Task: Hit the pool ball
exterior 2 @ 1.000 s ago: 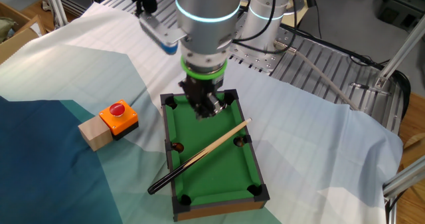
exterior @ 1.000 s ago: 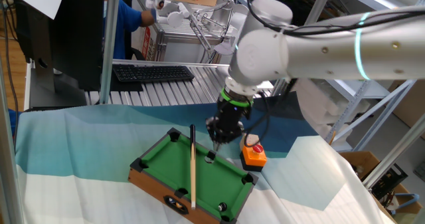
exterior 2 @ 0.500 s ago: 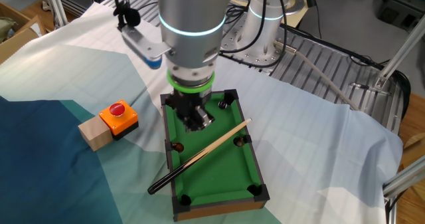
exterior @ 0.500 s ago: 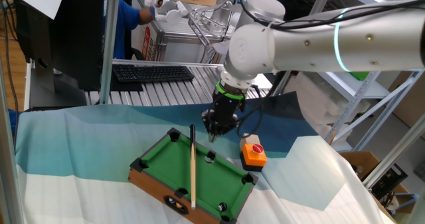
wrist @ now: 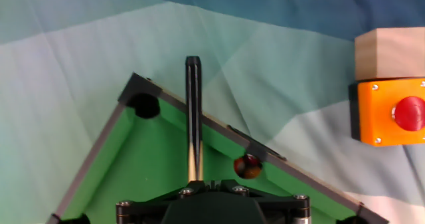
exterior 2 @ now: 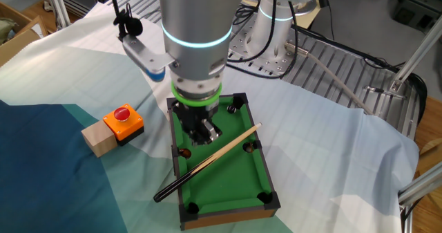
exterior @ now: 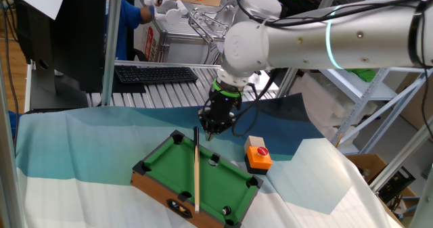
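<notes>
We hover our hand (exterior 2: 202, 131) above the cue (wrist: 193, 117), finger state unclear. The pool ball (wrist: 248, 165) sits right of the cue by a side pocket; we should grasp squarely.

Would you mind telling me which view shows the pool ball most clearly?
The hand view: the pool ball shows large and unobstructed, sitting at a side pocket. The other fixed view shows it only as a small dark speck by the rail. In the remaining fixed view I cannot pick it out with confidence.
</notes>
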Robot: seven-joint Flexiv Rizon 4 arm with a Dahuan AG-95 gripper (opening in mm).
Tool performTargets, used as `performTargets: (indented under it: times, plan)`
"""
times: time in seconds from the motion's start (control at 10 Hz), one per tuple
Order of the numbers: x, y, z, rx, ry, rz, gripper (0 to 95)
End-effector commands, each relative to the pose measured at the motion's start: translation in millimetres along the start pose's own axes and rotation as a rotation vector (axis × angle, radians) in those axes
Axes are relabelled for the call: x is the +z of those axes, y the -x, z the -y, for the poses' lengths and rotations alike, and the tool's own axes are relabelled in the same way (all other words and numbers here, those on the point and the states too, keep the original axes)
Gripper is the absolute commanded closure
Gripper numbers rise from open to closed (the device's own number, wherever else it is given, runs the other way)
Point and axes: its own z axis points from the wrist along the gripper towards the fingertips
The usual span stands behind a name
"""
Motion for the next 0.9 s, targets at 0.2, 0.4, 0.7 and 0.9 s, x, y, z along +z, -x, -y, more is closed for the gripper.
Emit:
performTargets:
  times: [0.2, 0.4, 0.7, 0.9]
  plan:
    - [13.4, 12.0, -0.6, -0.001, 0.028, -0.003, 95.0]
    - [14.4, 14.6, 1.1, -0.002, 0.026, -0.005, 95.0]
    - [14.2, 13.8, 0.5, -0.017, 0.020, 0.022, 95.0]
    - [13.8, 12.6, -0.3, -0.018, 0.019, 0.027, 95.0]
